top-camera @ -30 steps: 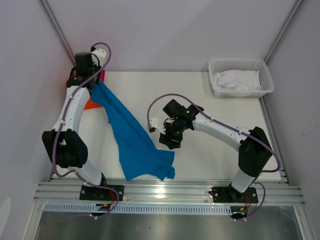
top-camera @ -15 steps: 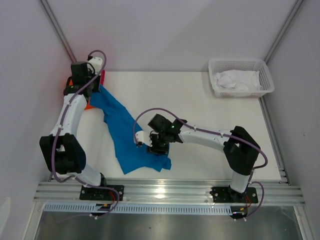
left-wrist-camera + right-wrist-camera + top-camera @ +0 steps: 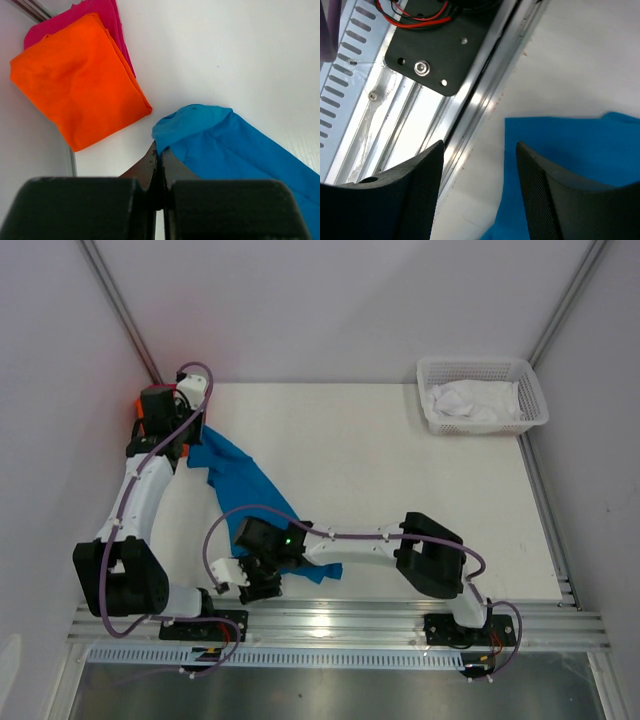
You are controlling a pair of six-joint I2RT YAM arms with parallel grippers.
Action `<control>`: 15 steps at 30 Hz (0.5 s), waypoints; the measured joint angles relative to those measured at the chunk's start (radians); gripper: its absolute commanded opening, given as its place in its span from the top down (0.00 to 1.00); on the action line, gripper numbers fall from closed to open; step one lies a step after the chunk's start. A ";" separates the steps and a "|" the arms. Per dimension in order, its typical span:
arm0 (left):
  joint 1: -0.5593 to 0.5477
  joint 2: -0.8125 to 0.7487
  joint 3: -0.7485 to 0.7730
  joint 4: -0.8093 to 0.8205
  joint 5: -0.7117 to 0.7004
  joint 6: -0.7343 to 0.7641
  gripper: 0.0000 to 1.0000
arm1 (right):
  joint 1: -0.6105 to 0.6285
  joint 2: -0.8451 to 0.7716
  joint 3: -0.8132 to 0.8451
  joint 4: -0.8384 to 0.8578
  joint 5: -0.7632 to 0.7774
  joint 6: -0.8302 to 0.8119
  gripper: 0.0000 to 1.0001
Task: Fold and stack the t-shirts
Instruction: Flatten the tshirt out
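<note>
The bright blue t-shirt (image 3: 243,483) lies unfolded in a diagonal band from the far left towards the near edge. My left gripper (image 3: 191,437) is shut on its far corner; in the left wrist view the fingertips (image 3: 159,150) pinch the blue cloth (image 3: 235,145). The folded orange t-shirt (image 3: 80,80) lies on the pinkish-red one (image 3: 107,15) in the far left corner. My right gripper (image 3: 258,585) is open over the shirt's near left corner; in the right wrist view (image 3: 480,145) one finger is over the blue cloth (image 3: 565,150), the other over the table edge.
A white lattice basket (image 3: 430,368) holding white cloth (image 3: 470,400) stands at the far right. The aluminium rail (image 3: 445,95) and the left arm's black base plate (image 3: 435,55) lie right beside my right gripper. Walls close in on both sides.
My right arm has swung from the table's middle to the near left edge. My left gripper has drawn the blue shirt's far corner towards the near edge, and the shirt has narrowed.
</note>
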 measured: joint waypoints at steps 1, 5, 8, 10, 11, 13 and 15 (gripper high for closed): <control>0.000 -0.002 -0.008 0.001 0.000 0.000 1.00 | 0.015 0.009 0.002 0.000 0.001 -0.006 0.38; 0.000 -0.010 -0.031 0.009 0.000 0.001 1.00 | 0.034 0.058 0.013 0.002 0.033 -0.025 0.39; 0.000 -0.011 -0.039 0.018 0.000 0.001 1.00 | 0.022 0.101 0.015 0.007 0.074 -0.035 0.39; 0.000 -0.012 -0.044 0.020 0.000 0.001 1.00 | 0.011 0.106 0.015 0.031 0.093 -0.046 0.39; 0.000 -0.013 -0.046 0.021 0.000 0.001 1.00 | 0.006 0.106 0.015 0.035 0.090 -0.045 0.39; 0.000 -0.013 -0.048 0.024 0.000 0.001 1.00 | 0.002 0.110 0.014 0.040 0.084 -0.039 0.39; 0.000 -0.013 -0.049 0.026 0.000 0.000 1.00 | 0.003 0.113 0.014 0.051 0.083 -0.039 0.39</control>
